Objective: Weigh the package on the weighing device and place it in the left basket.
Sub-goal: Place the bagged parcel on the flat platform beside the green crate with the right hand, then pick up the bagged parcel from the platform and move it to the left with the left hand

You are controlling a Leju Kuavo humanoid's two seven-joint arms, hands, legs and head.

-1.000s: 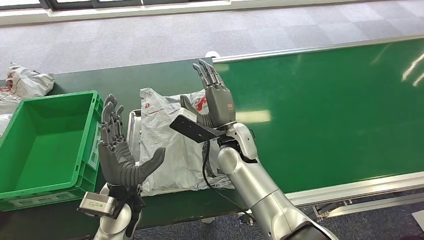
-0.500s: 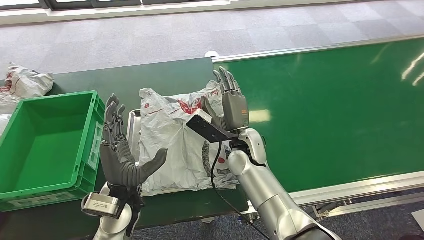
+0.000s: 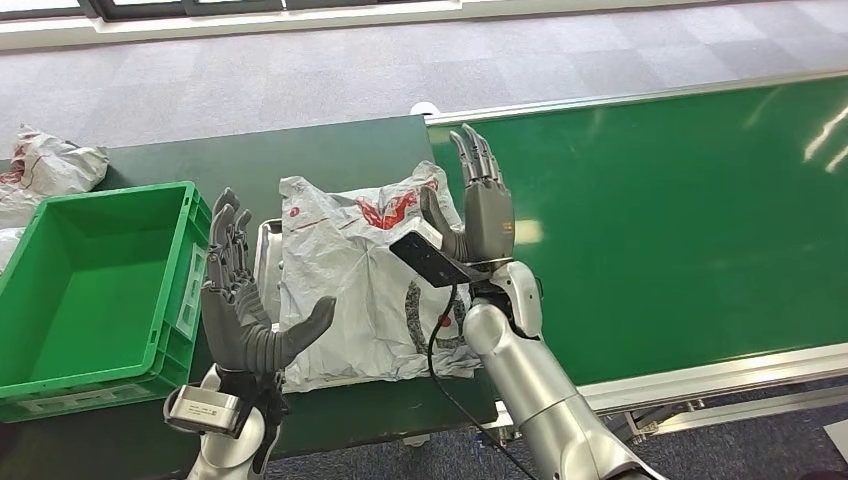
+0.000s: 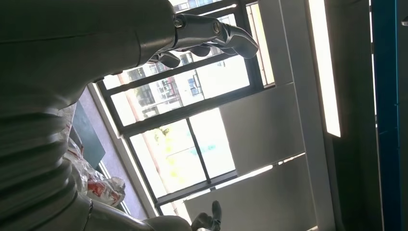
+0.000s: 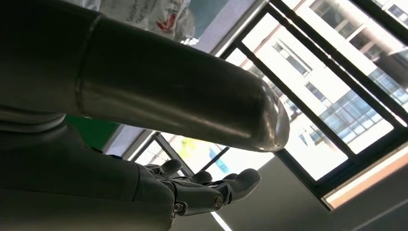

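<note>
white package (image 3: 350, 290) bears red and black print, unreadable.

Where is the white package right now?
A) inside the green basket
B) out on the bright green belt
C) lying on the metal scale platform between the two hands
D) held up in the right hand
C: the white package lies flat over the scale, while the left hand and right hand are raised and open beside it.
</note>
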